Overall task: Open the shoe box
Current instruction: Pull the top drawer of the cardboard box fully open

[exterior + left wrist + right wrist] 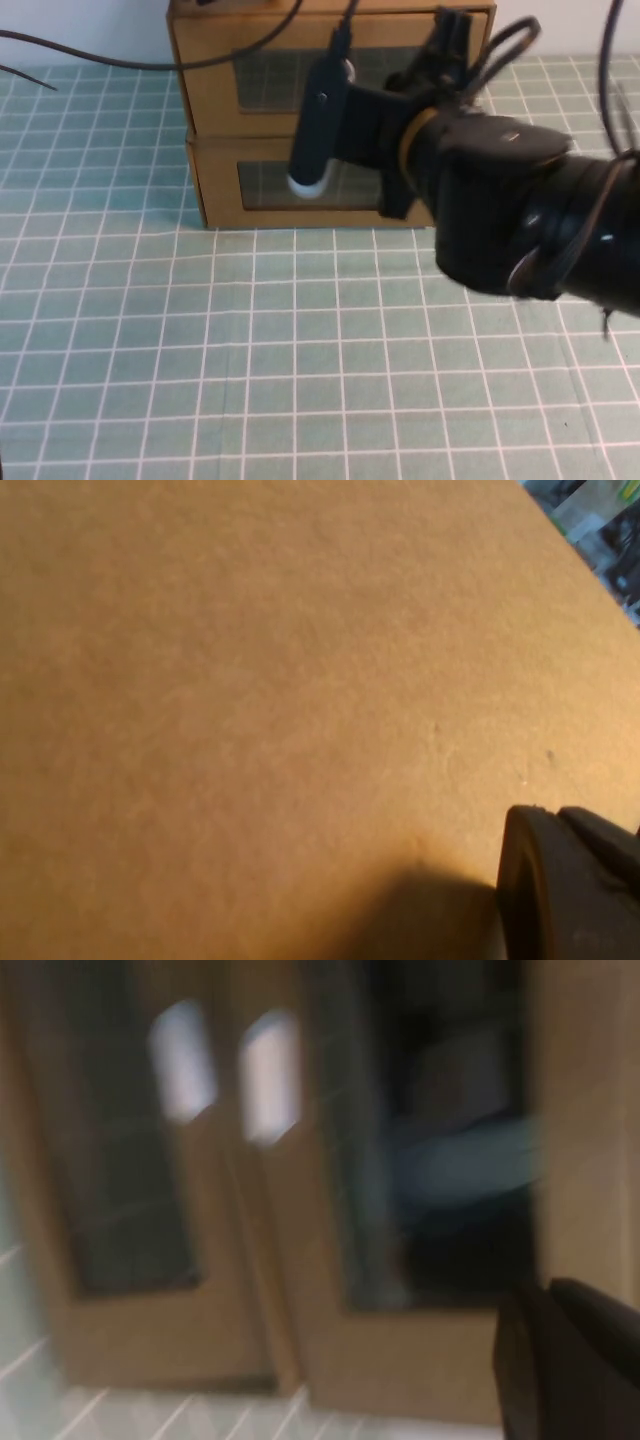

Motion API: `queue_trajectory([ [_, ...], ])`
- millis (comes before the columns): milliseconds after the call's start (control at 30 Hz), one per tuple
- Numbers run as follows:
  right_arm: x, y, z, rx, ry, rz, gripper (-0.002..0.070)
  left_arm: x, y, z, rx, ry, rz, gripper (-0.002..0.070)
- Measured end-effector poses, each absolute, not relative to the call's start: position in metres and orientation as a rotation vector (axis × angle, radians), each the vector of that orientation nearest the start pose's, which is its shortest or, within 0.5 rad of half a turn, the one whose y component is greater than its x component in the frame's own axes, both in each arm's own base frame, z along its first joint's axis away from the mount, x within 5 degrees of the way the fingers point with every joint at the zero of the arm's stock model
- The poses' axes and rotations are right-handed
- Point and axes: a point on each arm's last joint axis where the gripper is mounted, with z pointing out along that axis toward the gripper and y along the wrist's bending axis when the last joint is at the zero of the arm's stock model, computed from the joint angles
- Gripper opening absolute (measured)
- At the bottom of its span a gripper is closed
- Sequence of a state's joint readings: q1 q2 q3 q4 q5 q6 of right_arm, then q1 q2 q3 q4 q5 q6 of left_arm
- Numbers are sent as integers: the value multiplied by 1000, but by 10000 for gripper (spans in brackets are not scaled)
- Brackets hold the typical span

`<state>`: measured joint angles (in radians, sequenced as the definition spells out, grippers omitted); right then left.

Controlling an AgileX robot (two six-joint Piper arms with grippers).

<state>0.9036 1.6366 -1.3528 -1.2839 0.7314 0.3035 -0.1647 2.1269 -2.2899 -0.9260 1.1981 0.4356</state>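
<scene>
Right gripper, fingers pressed together, hangs before the right end of the upper shoe box, which stands at the far edge of the green mat. Left gripper sits close against plain brown cardboard.

Two stacked brown shoe boxes w/ windowed fronts, prob. shut, far back.
</scene>
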Motion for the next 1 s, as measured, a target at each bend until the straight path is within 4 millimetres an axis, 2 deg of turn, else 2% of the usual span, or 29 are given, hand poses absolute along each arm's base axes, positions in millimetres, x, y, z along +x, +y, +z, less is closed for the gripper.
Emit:
queue_trajectory([
  [100,282,267,343,-1164,1423,-705,-13,444,-149,386,616,2153,-1027,-4],
  [233,290,285,320,-1193,1395,-653,6,444,-151,385,619,2159,-1020,-4],
  [333,295,294,301,-1225,1409,-636,78,444,-150,385,618,2163,-1014,-4],
  [500,301,302,279,-1255,1435,-629,267,443,-150,386,604,2172,-1000,-4],
  [567,302,303,274,-1264,1440,-630,296,443,-150,386,596,2177,-1002,-4],
  [800,321,289,268,-1234,1483,-680,321,443,-150,386,589,2180,-1006,-4],
  [1000,331,286,263,-1244,1494,-651,318,443,-150,386,587,2182,-1007,-4],
])
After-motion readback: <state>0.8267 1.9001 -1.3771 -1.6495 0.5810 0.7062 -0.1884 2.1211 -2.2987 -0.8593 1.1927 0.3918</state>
